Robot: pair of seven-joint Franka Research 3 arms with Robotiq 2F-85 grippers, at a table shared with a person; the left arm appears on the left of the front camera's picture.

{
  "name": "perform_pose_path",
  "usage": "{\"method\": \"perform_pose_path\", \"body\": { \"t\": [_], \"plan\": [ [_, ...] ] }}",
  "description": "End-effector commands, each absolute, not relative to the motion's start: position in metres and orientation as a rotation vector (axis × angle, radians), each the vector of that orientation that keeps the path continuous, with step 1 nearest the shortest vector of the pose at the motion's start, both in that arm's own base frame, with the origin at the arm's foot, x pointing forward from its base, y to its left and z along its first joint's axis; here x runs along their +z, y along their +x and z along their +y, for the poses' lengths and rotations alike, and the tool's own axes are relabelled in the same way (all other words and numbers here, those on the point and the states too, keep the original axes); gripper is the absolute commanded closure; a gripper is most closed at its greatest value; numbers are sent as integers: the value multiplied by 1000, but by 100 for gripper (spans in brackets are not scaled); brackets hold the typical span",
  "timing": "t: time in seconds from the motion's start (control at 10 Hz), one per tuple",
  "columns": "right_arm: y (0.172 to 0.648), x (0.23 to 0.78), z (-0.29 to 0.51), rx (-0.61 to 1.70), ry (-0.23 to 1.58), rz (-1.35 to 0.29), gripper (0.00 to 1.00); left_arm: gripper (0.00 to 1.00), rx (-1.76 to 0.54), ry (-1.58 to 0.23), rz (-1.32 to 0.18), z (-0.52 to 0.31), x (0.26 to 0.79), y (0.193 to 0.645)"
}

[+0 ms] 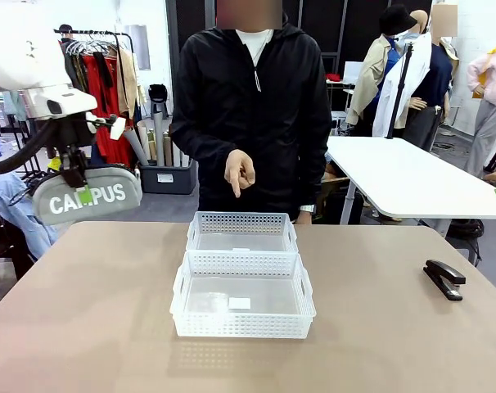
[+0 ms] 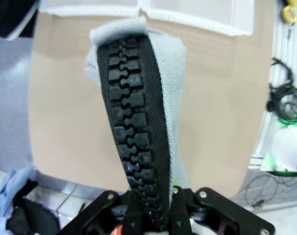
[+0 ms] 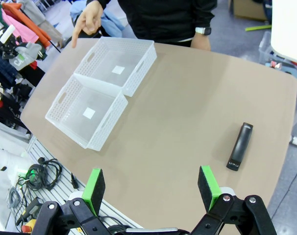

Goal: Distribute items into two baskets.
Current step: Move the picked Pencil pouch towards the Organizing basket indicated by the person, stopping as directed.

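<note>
High above the table's left edge my left gripper (image 1: 84, 194) is shut on the grey zip pouch (image 1: 109, 196) marked "CAMPUS". In the left wrist view the pouch (image 2: 138, 112) rises from that gripper (image 2: 153, 210), black zipper facing the camera. Two white perforated baskets stand end to end mid-table: the near basket (image 1: 242, 319) and the far basket (image 1: 241, 223). A black stapler (image 1: 444, 278) lies at the table's right. My right gripper (image 3: 151, 188) hovers open and holds nothing above the table's near right edge, the stapler (image 3: 239, 146) beyond it.
The person stands at the far side, one hand (image 1: 240, 173) pointing a finger down over the far basket (image 3: 121, 63). The near basket (image 3: 87, 115) adjoins it. A second white table (image 1: 403, 176) stands back right and a clothes rack (image 1: 101, 65) back left.
</note>
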State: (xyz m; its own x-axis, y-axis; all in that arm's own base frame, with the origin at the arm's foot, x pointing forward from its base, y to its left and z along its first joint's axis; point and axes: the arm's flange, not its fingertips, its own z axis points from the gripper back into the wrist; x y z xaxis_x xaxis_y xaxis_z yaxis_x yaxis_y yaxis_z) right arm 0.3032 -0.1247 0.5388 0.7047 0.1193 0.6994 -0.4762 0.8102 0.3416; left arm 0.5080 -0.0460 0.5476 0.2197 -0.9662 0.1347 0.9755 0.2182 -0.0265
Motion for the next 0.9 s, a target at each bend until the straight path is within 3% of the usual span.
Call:
{"method": "perform_pose_path", "body": {
  "t": [0.0,0.8],
  "plan": [
    [304,540,-124,361,553,-733,0,100,-1404,-129,-56,-54,554,530],
    [304,540,-124,361,553,-733,0,100,-1576,-173,18,-112,524,584]
  ]
}}
